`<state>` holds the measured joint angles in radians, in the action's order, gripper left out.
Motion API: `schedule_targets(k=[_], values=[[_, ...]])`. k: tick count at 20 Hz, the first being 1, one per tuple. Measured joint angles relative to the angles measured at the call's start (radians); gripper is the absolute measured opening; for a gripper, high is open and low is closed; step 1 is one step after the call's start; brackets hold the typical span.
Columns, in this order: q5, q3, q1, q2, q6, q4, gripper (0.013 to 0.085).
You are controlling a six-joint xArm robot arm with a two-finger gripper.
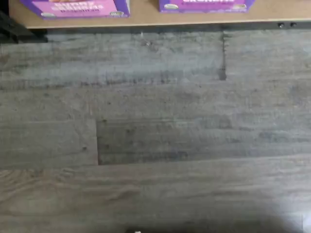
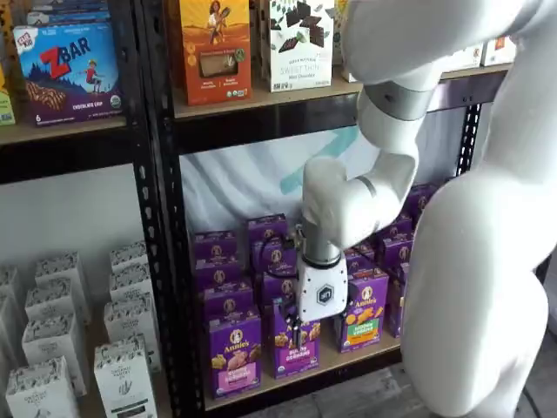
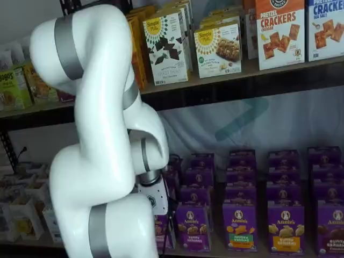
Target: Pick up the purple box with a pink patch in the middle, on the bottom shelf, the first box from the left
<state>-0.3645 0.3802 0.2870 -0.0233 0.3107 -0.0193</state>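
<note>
Grey wood-grain floor planks [image 1: 155, 126] fill our wrist view, with the tan edge of the bottom shelf [image 1: 194, 20] and two purple carton fronts above them. We see the purple box [image 2: 233, 353], a small upright carton with a pink patch, at the left front of that shelf. Just beside it hangs the white gripper [image 2: 294, 331]; its black fingers sit before the neighbouring purple carton [image 2: 300, 348], holding nothing, standing wide apart. Our white arm [image 3: 102, 161] hides part of the box in another view.
</note>
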Motion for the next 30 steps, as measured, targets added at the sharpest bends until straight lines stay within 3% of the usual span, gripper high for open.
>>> schedule_targets(k=[3,7,14,17,24,30], values=[[0.022,0.053,0.012,-0.065,0.029,-0.018,0.085],[0.029,0.139,0.039,-0.151,0.007,0.033,0.085],[-0.007,0.267,0.05,-0.249,0.047,0.003,0.085],[-0.039,0.329,0.04,-0.292,0.082,-0.046,0.085],[-0.024,0.438,0.016,-0.398,0.084,-0.074,0.085],[0.006,0.533,0.019,-0.495,0.096,-0.083,0.085]])
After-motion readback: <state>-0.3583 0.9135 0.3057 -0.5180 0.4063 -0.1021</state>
